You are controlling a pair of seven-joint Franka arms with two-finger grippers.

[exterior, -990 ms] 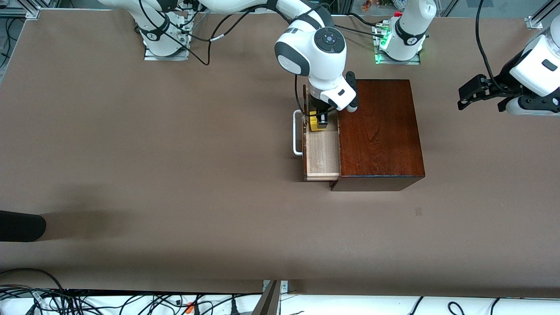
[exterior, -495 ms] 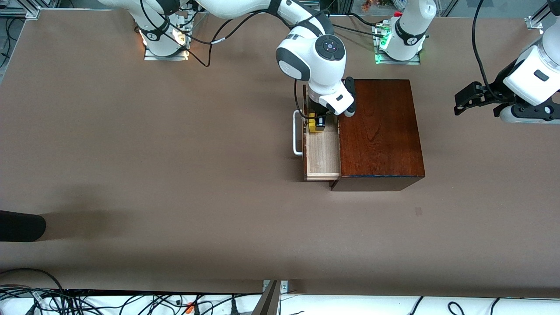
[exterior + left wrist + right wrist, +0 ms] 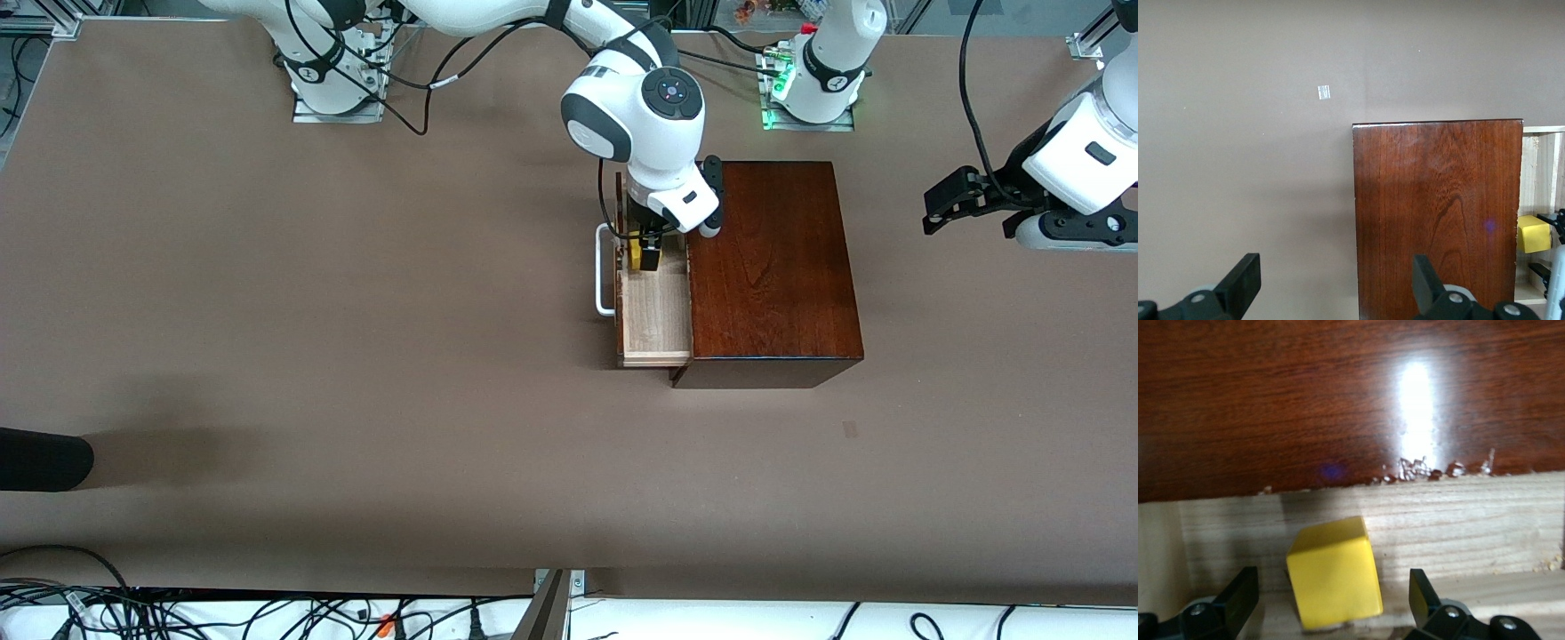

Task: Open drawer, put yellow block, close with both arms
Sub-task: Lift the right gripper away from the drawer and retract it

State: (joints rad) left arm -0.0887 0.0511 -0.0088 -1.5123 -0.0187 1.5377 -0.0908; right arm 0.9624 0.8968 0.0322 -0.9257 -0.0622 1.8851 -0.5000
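The drawer (image 3: 656,316) is pulled out of the dark mahogany box (image 3: 769,267), with its white handle (image 3: 603,271) toward the right arm's end. The yellow block (image 3: 635,256) rests on the drawer floor at the end farther from the front camera. My right gripper (image 3: 645,253) is down in the drawer, open, with the block (image 3: 1333,579) between its fingers (image 3: 1241,590) and a gap on each side. My left gripper (image 3: 942,200) is open and empty, waiting over the table past the box at the left arm's end. The left wrist view shows the box (image 3: 1438,213) and block (image 3: 1533,235).
A black object (image 3: 44,458) juts in at the table edge at the right arm's end. A small grey mark (image 3: 851,429) lies on the table nearer the front camera than the box. Cables (image 3: 267,613) run along the near edge.
My right gripper has gone down into the drawer with the yellow block, and its fingers now stand apart from the block. The left arm shifted slightly, then stayed.
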